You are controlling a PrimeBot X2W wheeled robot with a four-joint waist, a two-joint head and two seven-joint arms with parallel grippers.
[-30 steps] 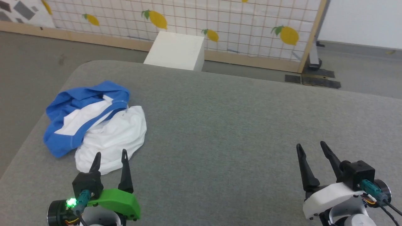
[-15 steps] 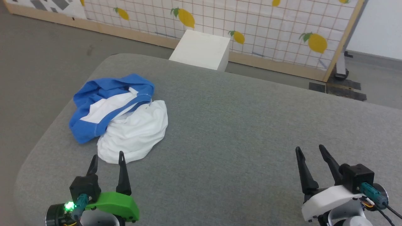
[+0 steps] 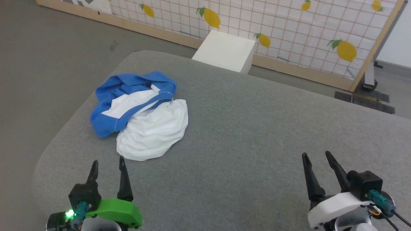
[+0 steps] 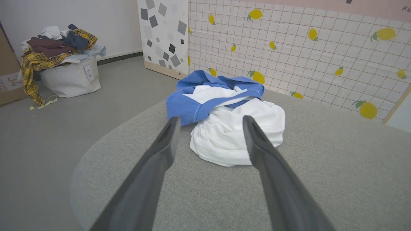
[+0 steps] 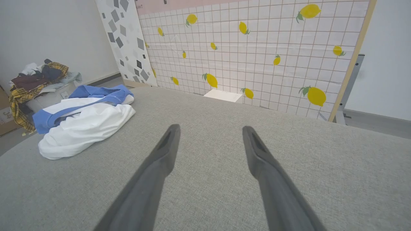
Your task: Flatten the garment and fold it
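Note:
The garment [image 3: 151, 125] lies crumpled in a heap on the grey table [image 3: 257, 134], white body toward me and blue sleeves bunched behind it. It also appears in the left wrist view as the garment [image 4: 231, 134] and at the left of the right wrist view as the garment [image 5: 80, 125]. My left gripper [image 3: 107, 162] stands open just short of the white edge, touching nothing. My right gripper [image 3: 316, 155] is open far to the right over bare table, with nothing between its fingers.
A white box [image 3: 226, 51] stands on the floor behind the table, before a lemon-print panel [image 3: 289, 29] with a wooden frame. A white basket [image 4: 69, 75] piled with clothes sits on the floor at far left. The table's rounded left corner [image 3: 48, 154] is near my left gripper.
The head camera has turned left, so the whole scene slid right in the picture. The garment lies as before; both grippers stay open, the left one now farther back from the cloth.

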